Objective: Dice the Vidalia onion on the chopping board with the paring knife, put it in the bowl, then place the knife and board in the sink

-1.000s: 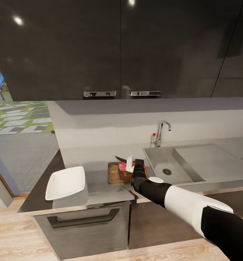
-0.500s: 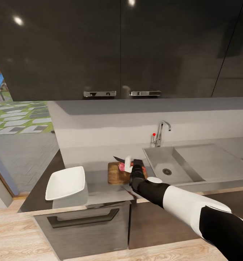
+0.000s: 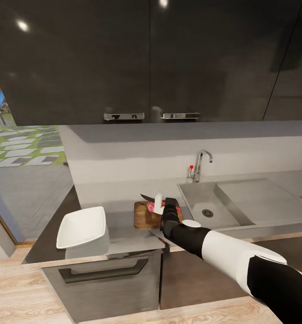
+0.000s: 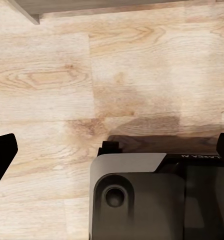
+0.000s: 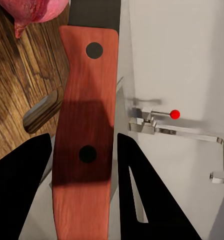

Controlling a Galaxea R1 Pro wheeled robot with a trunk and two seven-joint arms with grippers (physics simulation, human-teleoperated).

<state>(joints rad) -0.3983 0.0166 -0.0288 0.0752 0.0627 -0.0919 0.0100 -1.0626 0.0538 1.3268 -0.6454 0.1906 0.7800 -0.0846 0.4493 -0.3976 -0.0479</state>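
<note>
On the brown chopping board [image 3: 145, 217] lies the pinkish Vidalia onion [image 3: 151, 206], left of the sink [image 3: 204, 203]. My right gripper [image 3: 164, 204] hovers over the board's right part, shut on the paring knife [image 3: 147, 197], whose dark blade points left past the onion. In the right wrist view the red handle [image 5: 87, 125] sits between my black fingers [image 5: 19, 190], with the onion [image 5: 34, 10] and board [image 5: 14, 85] just beyond. The white bowl [image 3: 81, 226] rests on the countertop [image 3: 123, 231] at the left. My left gripper [image 4: 112, 150] hangs open over the floor.
A chrome tap with a red knob [image 3: 199, 165] stands behind the basin, and the flat drainer [image 3: 263, 200] lies to its right. Dark wall cabinets [image 3: 151, 58] hang overhead. An oven front [image 3: 103, 272] sits below the bowl. Light wood floor [image 4: 117, 75] lies under the left arm.
My right gripper has crept slightly left and away with the knife, closer over the onion. The bowl and board stay put.
</note>
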